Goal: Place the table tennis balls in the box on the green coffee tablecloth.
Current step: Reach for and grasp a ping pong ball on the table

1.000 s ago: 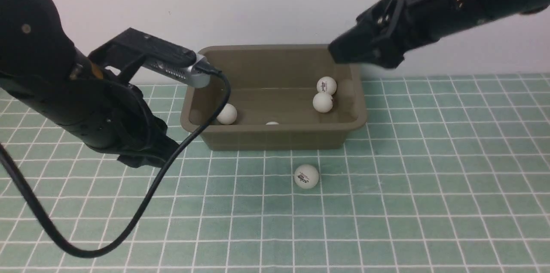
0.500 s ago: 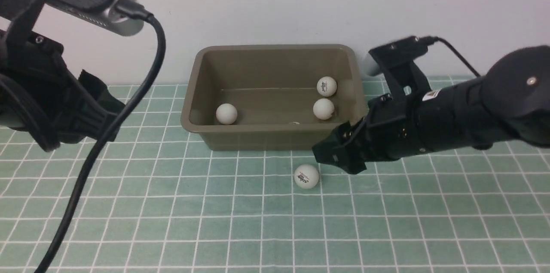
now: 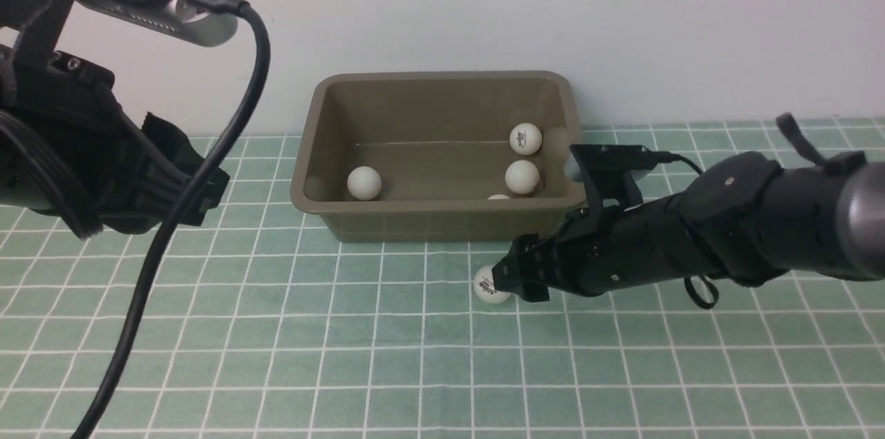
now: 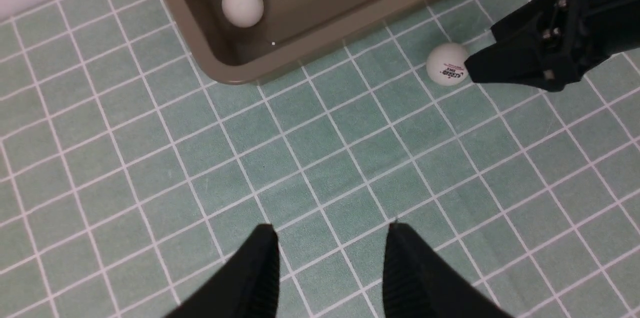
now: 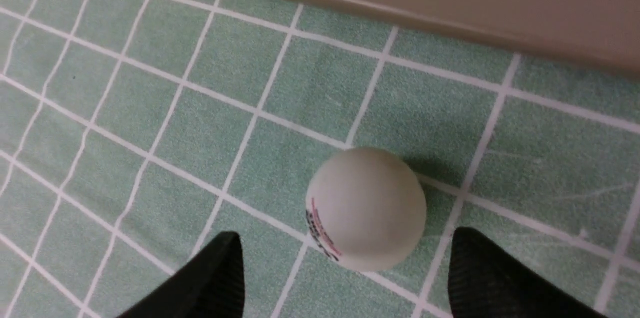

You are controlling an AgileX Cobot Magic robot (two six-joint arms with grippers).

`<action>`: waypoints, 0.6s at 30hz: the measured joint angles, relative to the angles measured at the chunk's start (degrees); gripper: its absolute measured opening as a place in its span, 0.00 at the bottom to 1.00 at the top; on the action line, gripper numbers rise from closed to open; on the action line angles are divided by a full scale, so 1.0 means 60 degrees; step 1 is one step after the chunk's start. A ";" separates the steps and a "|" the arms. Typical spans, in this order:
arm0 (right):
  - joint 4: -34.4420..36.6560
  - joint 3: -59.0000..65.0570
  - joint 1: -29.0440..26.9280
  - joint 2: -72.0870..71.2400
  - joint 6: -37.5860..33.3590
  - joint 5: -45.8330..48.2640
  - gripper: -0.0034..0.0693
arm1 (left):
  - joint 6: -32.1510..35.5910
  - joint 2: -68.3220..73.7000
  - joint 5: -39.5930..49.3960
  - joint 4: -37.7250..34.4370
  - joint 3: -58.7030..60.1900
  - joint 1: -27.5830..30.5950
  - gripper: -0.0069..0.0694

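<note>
Right gripper (image 5: 345, 237) spread astride the ball (image 5: 366, 208) beside the box (image 3: 442, 223); an off-centre squeeze could squirt it across the tablecloth (image 3: 346, 363)

Four white balls (image 3: 364, 182) lie in the box (image 3: 442, 221), a fifth ball (image 3: 487, 285) on the cloth (image 3: 346, 356).

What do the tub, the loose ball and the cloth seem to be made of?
The tub looks like moulded plastic: smooth olive-brown walls, rolled rim. The ball is probably plastic: matte white, printed logo. The cloth seems fabric: fuzzy grain, white grid.
</note>
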 joint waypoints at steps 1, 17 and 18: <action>0.0143 -0.0073 0.0000 0.0090 -0.0168 0.0062 0.73 | 0.0003 0.0000 -0.0023 0.0000 0.0000 0.0000 0.44; 0.0747 -0.0872 0.0000 0.1295 -0.1242 0.0171 0.73 | 0.0096 0.0000 -0.0033 0.0009 0.0000 0.0000 0.44; 0.0747 -0.0880 0.0000 0.1314 -0.1242 0.0171 0.73 | 0.0096 0.0000 -0.0033 0.0009 0.0000 0.0000 0.44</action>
